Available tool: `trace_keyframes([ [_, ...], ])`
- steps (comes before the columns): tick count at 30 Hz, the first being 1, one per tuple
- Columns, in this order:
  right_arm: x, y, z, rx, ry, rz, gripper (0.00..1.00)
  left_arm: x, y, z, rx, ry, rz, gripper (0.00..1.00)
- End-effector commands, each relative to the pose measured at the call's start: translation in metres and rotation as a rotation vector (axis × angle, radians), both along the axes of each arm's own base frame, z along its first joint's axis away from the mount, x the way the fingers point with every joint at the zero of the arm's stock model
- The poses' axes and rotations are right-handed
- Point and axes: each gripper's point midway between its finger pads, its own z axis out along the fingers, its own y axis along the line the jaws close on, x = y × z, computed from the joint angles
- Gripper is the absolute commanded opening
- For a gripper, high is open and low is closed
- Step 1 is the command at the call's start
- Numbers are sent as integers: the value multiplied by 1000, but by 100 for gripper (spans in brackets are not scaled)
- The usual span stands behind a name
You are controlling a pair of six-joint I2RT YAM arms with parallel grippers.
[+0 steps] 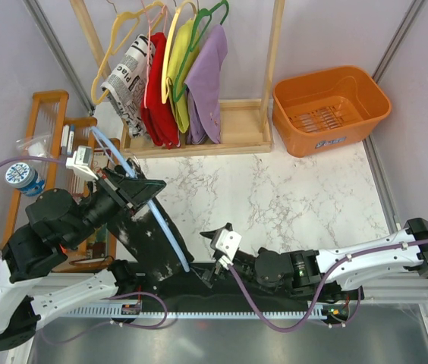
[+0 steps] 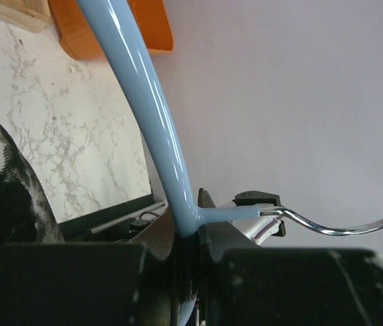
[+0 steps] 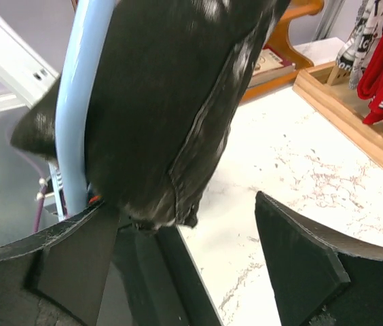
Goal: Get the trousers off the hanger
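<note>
High above the white marbled tabletop (image 1: 297, 197), the left gripper (image 1: 117, 180) is clamped on the thin light-blue plastic hanger (image 1: 161, 227) just below its chrome hook (image 2: 327, 232) (the left wrist view shows the blue neck pinched between the jaws). It tilts the hanger so that one arm slopes down toward 5 o'clock. The black, white-speckled fabric trousers (image 1: 144, 239) hang draped over that arm at about 8 o'clock of the table, their lower end hanging in the air above the near edge.

The right gripper (image 1: 209, 258), at 6 o'clock, has its jaws wide apart and holds nothing. In its wrist view a corner of the hem dangles between the spread fingers, with the blue hanger arm just beside the finger at 9 o'clock.

The step in hand appears to be taking hold of the cloth. Done well, the right claw closes on fabric alone, clear of the blue arm. It should take a deep fold, since the bare corner could slip. It then draws toward 5 o'clock along the slope while the left claw holds the hanger steady, so the cloth slides off the free end without bunching.
</note>
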Motion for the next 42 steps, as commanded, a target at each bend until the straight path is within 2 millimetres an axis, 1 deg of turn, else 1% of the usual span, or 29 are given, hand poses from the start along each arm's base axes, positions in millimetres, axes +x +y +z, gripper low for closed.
trace_keyframes([
  [1,-1,6,46,123,16,-9,87,-11,0,71,-250,-105,-46,2],
  [2,-1,7,47,127,15,-11,87,-10,-3,69,-254,-99,-51,2],
  [5,3,6,47,138,17,-32,84,-13,-6,73,-284,-104,-78,2],
  [6,3,5,50,153,19,-34,82,-15,-5,75,-290,-107,-86,2],
  [7,4,4,47,153,19,-36,81,-16,-6,76,-292,-105,-91,2],
  [9,4,1,49,171,27,-38,78,-17,-6,78,-307,-105,-95,2],
  [11,7,-1,45,169,29,-57,76,-18,-6,81,-326,-104,-104,2],
  [12,8,-3,50,193,34,-64,72,-19,-6,83,-335,-106,-108,2],
  [13,10,-4,47,196,34,-72,70,-20,-8,82,-339,-99,-120,2],
  [14,13,-7,47,202,35,-90,66,-20,-9,81,-341,-97,-123,2],
  [15,14,-8,52,228,35,-100,63,-21,-9,83,-349,-97,-127,2],
  [17,20,-11,51,235,30,-137,61,-21,-11,80,-353,-89,-131,2],
  [22,26,-11,59,244,5,-173,56,-23,-12,82,-372,-91,-145,2],
  [25,27,-12,66,280,8,-182,54,-25,-13,83,-382,-87,-159,2],
  [26,28,-13,71,309,14,-188,52,-25,-13,83,-384,-87,-161,2],
  [27,32,-14,67,312,20,-217,50,-26,-12,84,-387,-87,-163,2],
  [29,37,-17,72,357,37,-251,45,-26,-13,85,-391,-88,-166,2],
  [31,38,-16,73,371,39,-261,43,-27,-12,84,-391,-87,-168,2],
  [34,37,-14,80,399,44,-259,39,-27,-12,81,-393,-84,-168,2],
  [37,39,-14,87,430,56,-268,32,-27,-9,76,-399,-75,-158,2],
  [38,41,-15,87,428,59,-283,27,-26,-9,75,-400,-73,-154,2],
  [40,42,-15,91,433,60,-287,23,-26,-9,71,-401,-63,-154,2],
  [42,42,-15,93,429,60,-290,12,-27,-9,72,-403,-65,-157,2],
])
